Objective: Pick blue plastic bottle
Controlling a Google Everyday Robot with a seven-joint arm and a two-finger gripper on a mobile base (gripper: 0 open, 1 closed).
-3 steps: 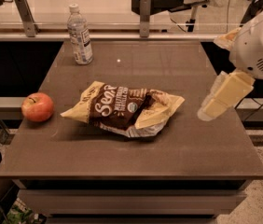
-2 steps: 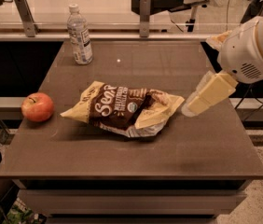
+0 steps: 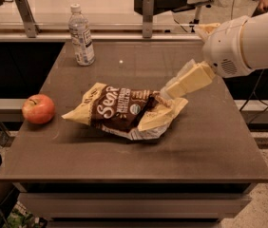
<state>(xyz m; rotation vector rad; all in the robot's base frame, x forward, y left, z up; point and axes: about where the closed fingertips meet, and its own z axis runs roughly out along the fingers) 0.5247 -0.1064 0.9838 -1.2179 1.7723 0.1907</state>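
The blue plastic bottle stands upright at the far left corner of the brown table. It is clear and ribbed, with a white cap and a white label. My gripper reaches in from the right on a white arm and hangs over the right end of the snack bag. It is far to the right of the bottle and nearer the front, and it holds nothing that I can see.
A brown and yellow snack bag lies in the middle of the table. A red apple sits at the left edge. A low glass barrier with metal posts runs behind the table.
My gripper has moved left and toward the table's middle, from beyond the bag's right side to over its right end. The bottle, bag and apple have not moved.
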